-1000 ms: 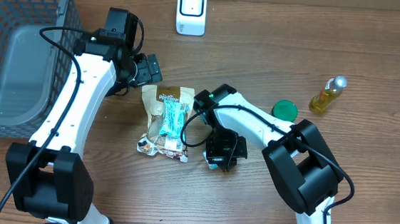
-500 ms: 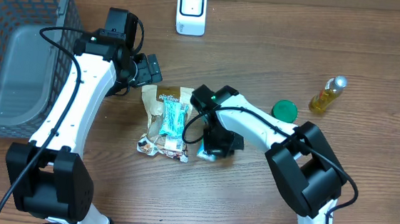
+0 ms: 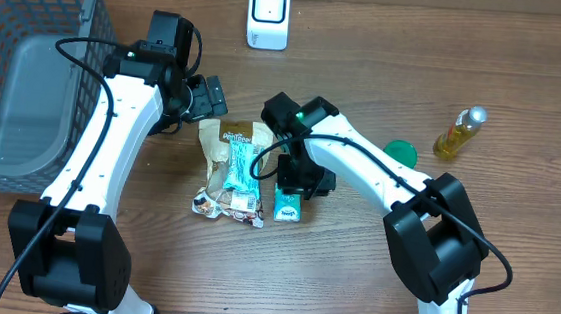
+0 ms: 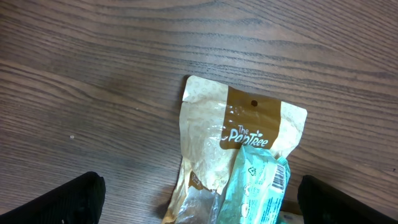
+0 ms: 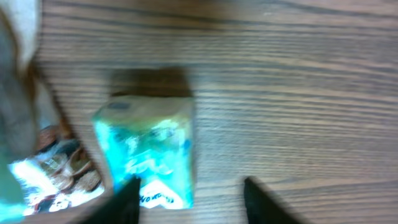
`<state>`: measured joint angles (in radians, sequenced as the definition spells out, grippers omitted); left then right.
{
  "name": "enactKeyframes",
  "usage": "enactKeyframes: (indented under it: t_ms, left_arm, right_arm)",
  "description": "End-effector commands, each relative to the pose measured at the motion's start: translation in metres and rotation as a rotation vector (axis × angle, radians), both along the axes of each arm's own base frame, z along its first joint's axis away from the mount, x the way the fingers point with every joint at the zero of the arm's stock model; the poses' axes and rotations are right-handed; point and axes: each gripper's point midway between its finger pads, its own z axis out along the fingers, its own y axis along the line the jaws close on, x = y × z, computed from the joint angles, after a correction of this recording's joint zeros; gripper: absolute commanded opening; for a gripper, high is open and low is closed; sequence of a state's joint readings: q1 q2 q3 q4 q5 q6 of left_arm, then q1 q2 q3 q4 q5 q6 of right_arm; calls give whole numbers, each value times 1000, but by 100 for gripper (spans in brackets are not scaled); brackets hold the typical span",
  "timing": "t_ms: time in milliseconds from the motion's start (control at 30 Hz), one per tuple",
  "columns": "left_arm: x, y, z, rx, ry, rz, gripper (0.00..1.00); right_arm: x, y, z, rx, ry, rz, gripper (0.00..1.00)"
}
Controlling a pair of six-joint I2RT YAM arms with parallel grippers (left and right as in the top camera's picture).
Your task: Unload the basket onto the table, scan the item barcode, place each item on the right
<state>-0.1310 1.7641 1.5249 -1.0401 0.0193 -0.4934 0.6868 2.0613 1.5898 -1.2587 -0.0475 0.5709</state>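
Observation:
A small teal carton (image 3: 287,209) lies on the wood table just right of a pile of snack packets. My right gripper (image 3: 300,184) hovers over its far end, open, with nothing pinched. In the right wrist view the carton (image 5: 148,152) is blurred. It sits by the left finger (image 5: 126,200), well apart from the other finger, inside the right gripper (image 5: 189,198). My left gripper (image 3: 209,97) stands wide open above the pile's top edge. Its view shows the left gripper (image 4: 199,205) over a cream-and-brown bag (image 4: 236,121) and a teal packet (image 4: 261,186) with a barcode. A white scanner (image 3: 269,15) stands at the back.
The packet pile (image 3: 229,168) lies mid-table. A grey plastic basket (image 3: 27,67) with mesh sides fills the back left. A green lid (image 3: 398,152) and a yellow oil bottle (image 3: 460,131) lie at the right.
My right gripper has moved left with the teal carton. It has opened, and the carton now lies on the table beside the pile. The left arm has not moved.

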Motion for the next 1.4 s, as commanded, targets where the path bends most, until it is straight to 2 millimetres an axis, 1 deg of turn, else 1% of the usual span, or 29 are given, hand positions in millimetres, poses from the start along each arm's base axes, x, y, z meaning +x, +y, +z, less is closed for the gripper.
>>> enactKeyframes:
  t_ms: [0,67,100,133,200,400,500,667,800,933,1133,1233,1367]
  left_arm:
    - [4,-1,4,2,-14,-12,100]
    - [4,-1,4,2,-14,-12,100]
    - [4,-1,4,2,-14,-12,100]
    - [4,-1,4,2,-14,-12,100]
    - [4,-1,4,2,-14,-12,100]
    - [4,-1,4,2,-14,-12,100]
    - [4,-1,4,2,-14,-12,100]
    - [4,-1,4,2,-14,-12,100]
    - [4,-1,4,2,-14,-12,100]
    - [4,-1,4,2,-14,-12,100]
    - [4,-1,4,2,-14,-12,100]
    - [4,-1,4,2,-14,-12,100]
    - [4,-1,4,2,-14,-12,100]
  right_arm:
    - [-2,5,10,48,6,-6,56]
    - [-5,4,8,45,15,-10,55]
    - [-6,3,5,43,16,-14,49]
    - [-5,3,4,45,15,-14,45]
    - [-6,3,2,43,16,-13,42]
    - [-7,3,1,44,22,-14,42]
    - [-9,5,0,56,30,-15,40]
    - [-8,6,-8,64,19,-15,37]
    - [-9,4,-16,62,19,-15,28]
    - [-9,4,-17,63,15,-15,25]
    - [-7,5,-19,66,8,-40,25]
    - [-9,5,-23,64,8,-63,25]
    - [-14,3,-35,69,17,-71,25]
